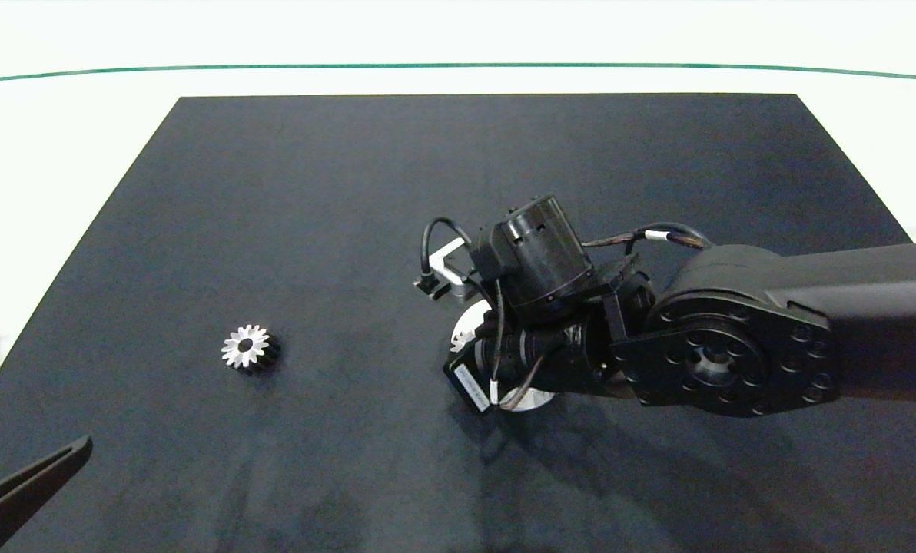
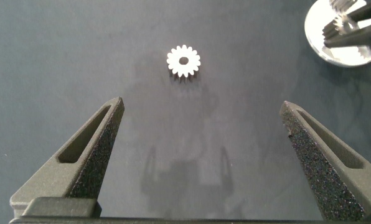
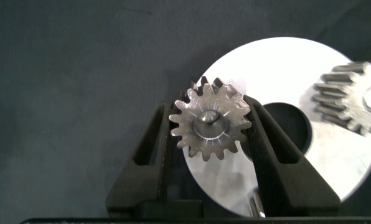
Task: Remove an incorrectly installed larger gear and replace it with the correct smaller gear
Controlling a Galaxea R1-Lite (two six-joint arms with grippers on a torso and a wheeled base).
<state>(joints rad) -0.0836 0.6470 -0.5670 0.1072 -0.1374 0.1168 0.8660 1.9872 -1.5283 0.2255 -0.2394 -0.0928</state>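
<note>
- R gripper (image 3: 213, 104): jaws pinched on the smaller gear (image 3: 210, 127), one on each side of its toothed rim.
- Smaller gear: lies flat, pointed teeth, silver pin end filling its centre. It's over the edge of a round silver disc (image 3: 279, 68), just off the disc's dark middle hole.
- 2nd gear w/ silver centre (image 3: 360, 99) sits on the disc's far side, apart from the held one.
- R arm comes in from the right edge in head view, wrist bent down over the disc near mat centre; disc mostly hidden under it.
- L gripper (image 2: 201, 106): jaws spread wide, nothing between them, high over the near-left corner of the mat.
- The larger gear (image 1: 249, 347) lies flat & alone on the black mat (image 1: 350, 192), left of centre. Dark centre hole, short teeth. Ahead of the L jaws, well apart from the disc.
- Mat covers most of the white bench (image 1: 81, 115).
</note>
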